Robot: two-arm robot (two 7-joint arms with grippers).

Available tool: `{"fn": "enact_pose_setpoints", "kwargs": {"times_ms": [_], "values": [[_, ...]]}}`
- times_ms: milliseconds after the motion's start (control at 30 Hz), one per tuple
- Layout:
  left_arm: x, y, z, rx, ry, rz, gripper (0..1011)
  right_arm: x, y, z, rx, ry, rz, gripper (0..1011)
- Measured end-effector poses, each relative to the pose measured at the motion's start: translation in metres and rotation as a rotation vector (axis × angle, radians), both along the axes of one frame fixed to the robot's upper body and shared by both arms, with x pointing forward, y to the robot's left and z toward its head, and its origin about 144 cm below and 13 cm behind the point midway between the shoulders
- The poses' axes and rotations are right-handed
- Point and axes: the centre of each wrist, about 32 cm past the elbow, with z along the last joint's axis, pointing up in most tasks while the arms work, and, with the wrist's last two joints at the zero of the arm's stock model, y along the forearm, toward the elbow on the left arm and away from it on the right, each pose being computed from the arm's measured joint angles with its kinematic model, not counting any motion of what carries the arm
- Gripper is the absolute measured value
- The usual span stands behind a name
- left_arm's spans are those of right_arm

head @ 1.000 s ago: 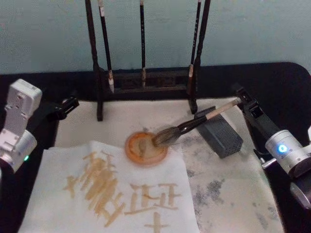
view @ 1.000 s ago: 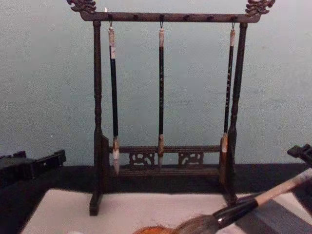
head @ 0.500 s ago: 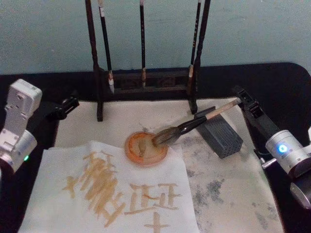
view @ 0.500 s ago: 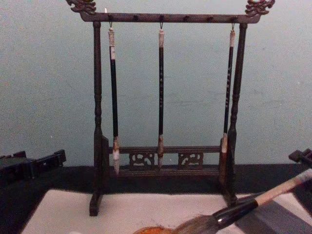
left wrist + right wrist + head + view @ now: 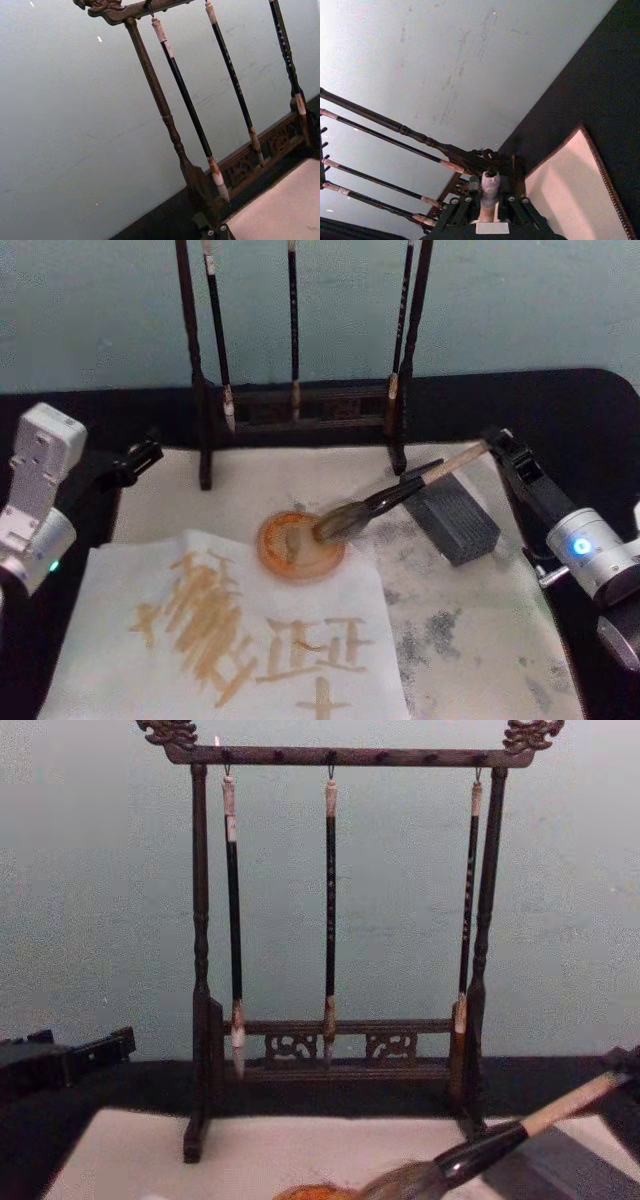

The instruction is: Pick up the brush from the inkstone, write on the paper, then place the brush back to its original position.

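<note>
R tool (image 5: 494, 444) w/ brush (image 5: 400, 492) slightly lower

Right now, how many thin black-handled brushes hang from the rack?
3, all on the rack: the left brush by the left post, the middle brush at centre, the right brush beside the right post. None seems hidden. The thick brush, in the right end effector, is not hanging.

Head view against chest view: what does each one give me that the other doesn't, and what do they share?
Head view adds the white sheet bearing ochre strokes and the right arm's blue light. Chest view adds the rack's carved top bar, where three thin brushes hang. Both show the brush, bristles at the orange dish, the right gripper shut on its handle end, and the left gripper parked left.
</note>
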Motion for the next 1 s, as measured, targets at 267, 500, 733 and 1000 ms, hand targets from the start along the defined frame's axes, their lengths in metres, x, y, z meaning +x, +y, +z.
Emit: {"fn": "enact_pose_setpoints", "kwargs": {"times_ms": [267, 500, 733, 1000], "values": [[0.000, 0.000, 0.000, 0.000, 0.000, 0.000, 1000, 0.000, 0.000, 0.000, 0.000, 0.000, 0.000, 173], [0.000, 0.000, 0.000, 0.000, 0.000, 0.000, 1000, 0.000, 0.000, 0.003, -0.004, -0.022, 0.012, 173], [0.000, 0.000, 0.000, 0.000, 0.000, 0.000, 1002, 0.000, -0.002, 0.014, 0.003, -0.064, 0.036, 173], [0.000, 0.000, 0.000, 0.000, 0.000, 0.000, 1002, 0.001, -0.002, 0.032, -0.020, -0.114, 0.071, 173]]}}
